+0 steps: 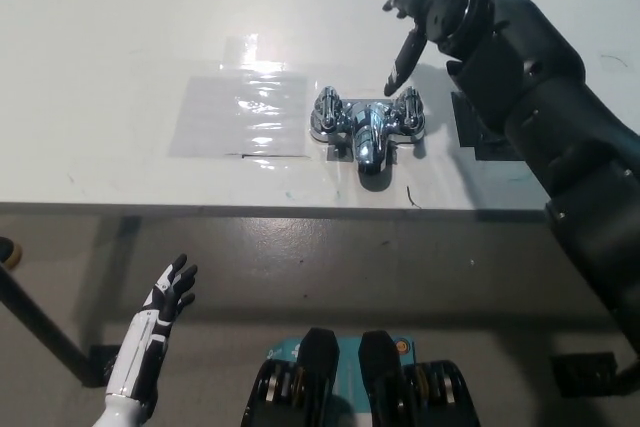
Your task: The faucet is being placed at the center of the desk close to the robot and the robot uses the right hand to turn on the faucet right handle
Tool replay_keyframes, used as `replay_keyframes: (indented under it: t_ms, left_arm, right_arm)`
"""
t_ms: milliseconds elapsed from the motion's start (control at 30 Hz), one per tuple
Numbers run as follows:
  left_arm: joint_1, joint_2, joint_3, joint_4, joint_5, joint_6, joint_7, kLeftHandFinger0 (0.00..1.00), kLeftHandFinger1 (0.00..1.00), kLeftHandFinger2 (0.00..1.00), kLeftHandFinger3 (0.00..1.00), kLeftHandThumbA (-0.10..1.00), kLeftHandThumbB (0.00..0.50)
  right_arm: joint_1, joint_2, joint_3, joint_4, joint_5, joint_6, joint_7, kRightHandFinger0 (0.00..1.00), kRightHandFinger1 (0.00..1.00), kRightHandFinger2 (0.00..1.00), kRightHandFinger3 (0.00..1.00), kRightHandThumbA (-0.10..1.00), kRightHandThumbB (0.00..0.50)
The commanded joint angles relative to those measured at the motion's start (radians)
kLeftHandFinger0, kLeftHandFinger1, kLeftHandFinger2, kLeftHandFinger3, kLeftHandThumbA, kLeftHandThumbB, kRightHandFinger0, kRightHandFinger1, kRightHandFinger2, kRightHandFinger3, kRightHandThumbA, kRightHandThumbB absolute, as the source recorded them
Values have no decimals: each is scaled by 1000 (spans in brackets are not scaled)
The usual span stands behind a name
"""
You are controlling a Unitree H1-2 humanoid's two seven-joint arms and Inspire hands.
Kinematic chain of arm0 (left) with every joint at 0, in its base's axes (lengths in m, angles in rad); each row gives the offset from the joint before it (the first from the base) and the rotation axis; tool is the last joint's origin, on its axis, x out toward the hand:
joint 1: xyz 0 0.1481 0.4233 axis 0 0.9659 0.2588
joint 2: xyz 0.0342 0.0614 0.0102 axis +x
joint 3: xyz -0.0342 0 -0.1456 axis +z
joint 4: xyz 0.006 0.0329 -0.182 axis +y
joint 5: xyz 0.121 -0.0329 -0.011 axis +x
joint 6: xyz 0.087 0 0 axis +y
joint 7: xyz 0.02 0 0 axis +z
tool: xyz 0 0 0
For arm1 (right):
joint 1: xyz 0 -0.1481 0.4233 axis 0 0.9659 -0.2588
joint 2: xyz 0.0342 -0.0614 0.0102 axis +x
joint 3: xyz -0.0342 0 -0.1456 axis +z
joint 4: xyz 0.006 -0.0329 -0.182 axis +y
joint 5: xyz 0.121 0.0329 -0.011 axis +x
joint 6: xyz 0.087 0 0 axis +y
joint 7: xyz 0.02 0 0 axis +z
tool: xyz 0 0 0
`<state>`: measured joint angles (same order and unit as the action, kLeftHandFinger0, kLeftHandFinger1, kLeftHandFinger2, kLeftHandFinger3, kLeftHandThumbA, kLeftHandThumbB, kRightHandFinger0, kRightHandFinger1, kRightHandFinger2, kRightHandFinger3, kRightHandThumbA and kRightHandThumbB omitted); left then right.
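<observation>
A chrome faucet (366, 125) with two handles stands on the white desk (120, 67), near its front edge. Its right handle (408, 110) is at picture right, its spout points toward me. My black right hand (418, 25) hangs open just above and behind that handle, fingers pointing left, the thumb tip a little short of the handle. My white left hand (167, 297) rests open below the desk edge at the lower left.
A clear plastic sheet (240, 112) lies taped on the desk left of the faucet. A black patch (478, 132) lies to the faucet's right, partly under my right arm. The floor shows below the desk edge.
</observation>
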<state>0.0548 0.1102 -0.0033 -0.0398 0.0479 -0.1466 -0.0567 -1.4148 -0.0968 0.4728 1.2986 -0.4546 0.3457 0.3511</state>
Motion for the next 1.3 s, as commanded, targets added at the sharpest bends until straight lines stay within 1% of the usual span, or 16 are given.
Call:
replay_keyframes:
  t_ms: [0, 100, 133, 200, 267, 367, 500, 667, 767, 833, 867, 967, 1167, 1200, 1233, 1267]
  left_arm:
    - [-18, 16, -1, -25, 8, -30, -5, 1000, 1000, 1000, 1000, 1000, 176]
    - [-19, 15, -1, -25, 3, -38, -7, 1000, 1000, 1000, 1000, 1000, 167]
    - [-19, 14, 0, -25, 2, -34, -5, 1000, 1000, 1000, 1000, 1000, 175]
    - [-21, 14, 0, -21, 5, -39, -4, 1000, 1000, 1000, 1000, 1000, 175]
    - [-21, 14, 0, -20, 7, -39, -3, 1000, 1000, 1000, 1000, 1000, 179]
    - [-22, 17, 1, -29, 2, -30, -7, 1000, 1000, 1000, 1000, 1000, 173]
    - [-23, 17, 2, -27, -1, -31, -9, 1000, 1000, 1000, 1000, 1000, 179]
    - [-23, 15, 5, -31, 2, -25, -5, 1000, 1000, 1000, 1000, 1000, 176]
    - [-26, 14, 6, -38, -1, -15, -5, 1000, 1000, 1000, 1000, 1000, 178]
    - [-27, 17, 6, -36, 4, -16, -7, 1000, 1000, 1000, 1000, 1000, 184]
    - [-29, 17, 6, -37, 5, -12, -6, 1000, 1000, 1000, 1000, 1000, 180]
    - [-30, 16, 7, -36, -2, -17, -8, 1000, 1000, 1000, 1000, 1000, 175]
    - [-34, 19, 5, -35, 8, -23, -7, 1000, 1000, 1000, 1000, 1000, 152]
    - [-36, 18, 6, -34, 8, -25, -6, 1000, 1000, 1000, 1000, 1000, 151]
    - [-37, 18, 6, -32, 7, -27, -6, 1000, 1000, 1000, 1000, 1000, 149]
    - [-37, 18, 6, -30, 6, -29, -6, 1000, 1000, 1000, 1000, 1000, 152]
  right_arm:
    - [-39, -2, 21, 7, -30, -26, -38, 1000, 1000, 1000, 1000, 1000, 368]
    - [-26, -3, 31, 3, -33, -41, -38, 1000, 1000, 1000, 1000, 1000, 371]
    - [-21, -2, 32, 3, -31, -47, -38, 1000, 1000, 1000, 1000, 1000, 362]
    - [-16, -2, 33, 5, -30, -51, -37, 1000, 1000, 1000, 1000, 1000, 356]
    - [-10, -3, 36, -1, -33, -52, -37, 1000, 1000, 1000, 1000, 1000, 356]
    - [-7, -2, 31, 3, -30, -53, -39, 1000, 1000, 1000, 1000, 1000, 356]
    - [-6, 0, 48, 14, -46, -54, -29, 1000, 1000, 1000, 1000, 1000, 380]
    - [-3, 4, 38, 32, -35, -42, -32, 1000, 1000, 1000, 1000, 1000, 389]
    - [-5, 3, 44, 37, -41, -42, -30, 1000, 1000, 1000, 1000, 1000, 378]
    - [-5, 1, 55, 40, -48, -51, -15, 1000, 1000, 1000, 1000, 1000, 353]
    - [-7, 0, 58, 43, -50, -53, -15, 1000, 1000, 1000, 1000, 1000, 352]
    - [-6, 1, 75, 51, -65, -53, -24, 1000, 1000, 1000, 1000, 1000, 369]
    - [-1, -6, 84, 47, -67, -40, -28, 1000, 1000, 1000, 1000, 1000, 372]
    - [-4, -9, 93, 50, -75, -37, -30, 1000, 1000, 1000, 1000, 1000, 396]
    - [-7, -11, 99, 53, -81, -37, -28, 1000, 1000, 1000, 1000, 1000, 399]
    - [-9, -14, 105, 56, -85, -31, -24, 1000, 1000, 1000, 1000, 1000, 418]
